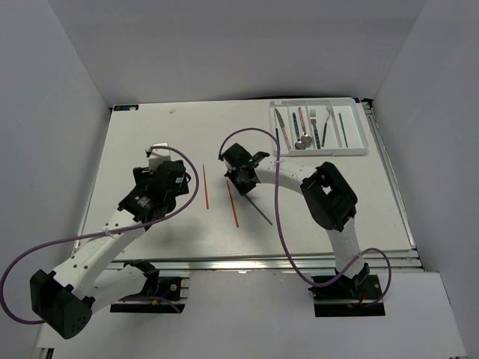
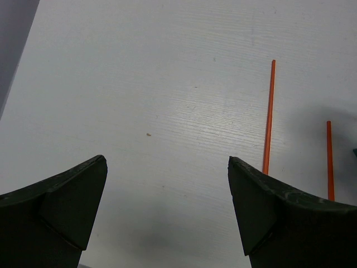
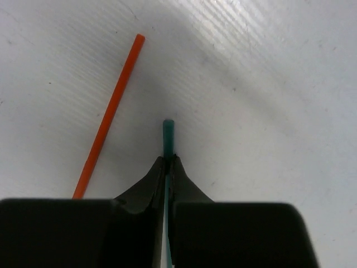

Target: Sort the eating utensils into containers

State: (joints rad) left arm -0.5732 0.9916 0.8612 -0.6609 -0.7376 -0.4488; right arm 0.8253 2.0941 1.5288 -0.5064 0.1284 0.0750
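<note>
The right jaws are pinched shut on a teal chopstick (image 3: 168, 134). Its short tip pokes out past the black fingertips (image 3: 183, 181) toward 12 o'clock in the right wrist view. Seen from above, the rest of that stick trails away from the jaws toward 5 o'clock over the bench (image 1: 150, 127). Whether it has left the surface cannot be told.

A red chopstick (image 1: 233, 203) lies flat on the bench just at 9 o'clock of the right jaws, apart from them. A second red chopstick (image 1: 205, 187) lies farther toward 9 o'clock, roughly parallel, between the two arms.

The left jaws stand wide apart with nothing between the fingertips (image 2: 78, 195), only bare bench below. Both red sticks show at 3 o'clock in the left wrist view.

The white tray (image 1: 362, 127) sits in the bench's 1 o'clock corner, close beside the right arm. Sorted utensils (image 1: 303, 138) lie lengthwise in its compartments: a knife, two spoons, forks, and a thin teal stick in the compartment farthest toward 3 o'clock.
</note>
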